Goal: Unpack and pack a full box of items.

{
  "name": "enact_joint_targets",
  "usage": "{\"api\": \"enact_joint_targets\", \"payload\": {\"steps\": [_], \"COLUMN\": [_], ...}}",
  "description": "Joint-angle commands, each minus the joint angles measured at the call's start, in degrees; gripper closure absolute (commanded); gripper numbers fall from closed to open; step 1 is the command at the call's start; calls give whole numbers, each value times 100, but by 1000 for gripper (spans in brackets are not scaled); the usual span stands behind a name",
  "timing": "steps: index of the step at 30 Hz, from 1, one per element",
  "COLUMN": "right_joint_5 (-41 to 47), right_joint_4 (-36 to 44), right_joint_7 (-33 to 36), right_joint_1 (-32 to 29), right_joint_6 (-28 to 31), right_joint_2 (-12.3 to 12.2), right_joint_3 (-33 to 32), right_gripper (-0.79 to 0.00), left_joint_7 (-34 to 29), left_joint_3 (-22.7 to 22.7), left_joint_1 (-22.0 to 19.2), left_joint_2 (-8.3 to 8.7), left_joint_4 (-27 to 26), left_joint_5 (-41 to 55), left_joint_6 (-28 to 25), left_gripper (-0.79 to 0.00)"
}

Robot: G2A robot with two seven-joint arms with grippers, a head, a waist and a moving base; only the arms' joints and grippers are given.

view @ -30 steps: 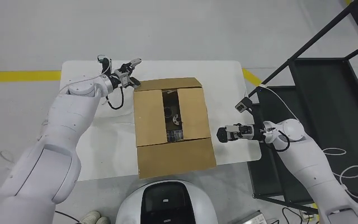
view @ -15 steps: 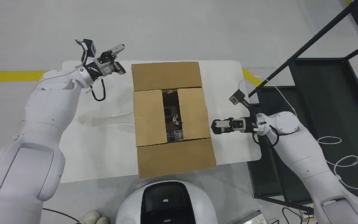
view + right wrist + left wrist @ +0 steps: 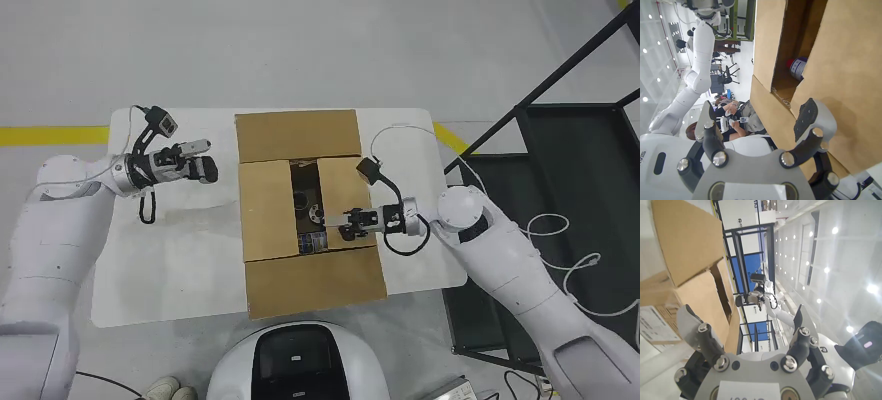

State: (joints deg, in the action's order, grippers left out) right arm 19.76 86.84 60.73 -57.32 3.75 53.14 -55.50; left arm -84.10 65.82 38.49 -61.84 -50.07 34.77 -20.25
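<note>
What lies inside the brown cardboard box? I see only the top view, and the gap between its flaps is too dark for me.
Observer: The right wrist view shows a cylindrical container with a white-and-blue label and a red cap inside the brown cardboard box, partly hidden by a flap.
Operator: Is that arm ready to grasp?
Observer: The right gripper is open and empty, with its fingers wide apart.
Operator: And the other arm?
Observer: The left gripper is also open and empty. It is beside the box wall that carries a white paper label.
</note>
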Motion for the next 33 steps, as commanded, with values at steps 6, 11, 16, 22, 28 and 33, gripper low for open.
{"api": "enact_joint_targets", "payload": {"steps": [6,11,16,22,28,33], "right_joint_5": [374,374,374,374,458,516], "right_joint_4": [-225,-225,-225,-225,-134,-386], "right_joint_7": [-147,-147,-147,-147,-321,-427], "right_joint_1": [195,195,195,195,194,551], "right_joint_6": [-338,-338,-338,-338,-402,-535], "right_joint_2": [146,146,146,146,207,428], "right_joint_3": [272,272,272,272,381,854], "right_gripper": [-785,-785,-785,-785,-785,-785], "left_joint_7": [-297,-101,-101,-101,444,597], "left_joint_3": [848,1090,1090,1090,1056,999], "left_joint_1": [1279,1595,1595,1595,1678,1423], "left_joint_2": [474,596,596,596,607,593], "left_joint_4": [-1812,-2207,-2207,-2207,-2439,-2150], "left_joint_5": [-166,-134,-134,-134,-631,-787], "left_joint_6": [302,105,105,105,79,-162], "left_gripper": [-785,-785,-785,-785,-785,-785]}}
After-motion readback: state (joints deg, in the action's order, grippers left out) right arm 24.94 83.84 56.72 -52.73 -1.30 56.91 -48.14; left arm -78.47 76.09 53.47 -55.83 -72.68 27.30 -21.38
